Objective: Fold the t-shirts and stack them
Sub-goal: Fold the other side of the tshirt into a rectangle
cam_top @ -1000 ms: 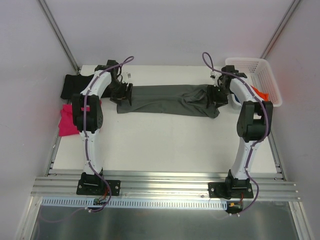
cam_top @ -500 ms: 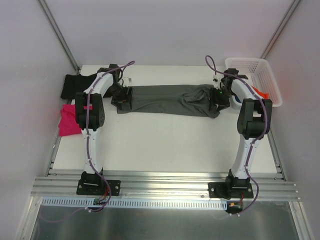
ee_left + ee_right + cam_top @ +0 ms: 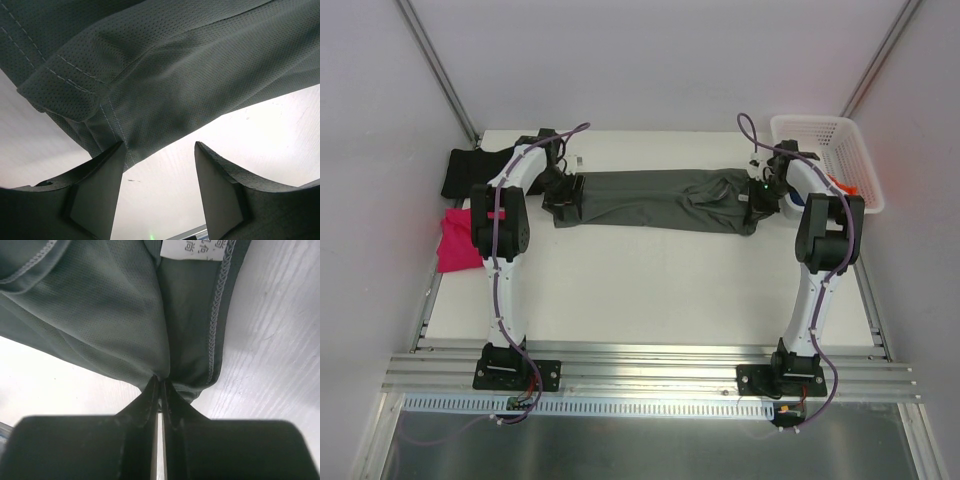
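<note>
A dark grey t-shirt (image 3: pixel 650 200) lies stretched in a long band across the far half of the table. My left gripper (image 3: pixel 565 195) stands at its left end. In the left wrist view that gripper (image 3: pixel 159 146) is open, its left fingertip (image 3: pixel 117 150) touching the shirt's stitched hem (image 3: pixel 115 120), with the shirt's corner partly between the jaws. My right gripper (image 3: pixel 752 200) is at the shirt's right end. The right wrist view shows it (image 3: pixel 160 379) shut on a pinch of the grey cloth (image 3: pixel 100 315), just below the pale neck label (image 3: pixel 192 247).
A black t-shirt (image 3: pixel 470 170) lies at the far left corner, with a magenta one (image 3: pixel 450 240) in front of it at the table's left edge. The white lattice basket (image 3: pixel 830 130) stands at the far right, an orange t-shirt (image 3: pixel 842 186) showing in it.
My right gripper has closed on the right end of the grey shirt. My left gripper has settled a little lower at the left end, its jaws slightly narrower.
</note>
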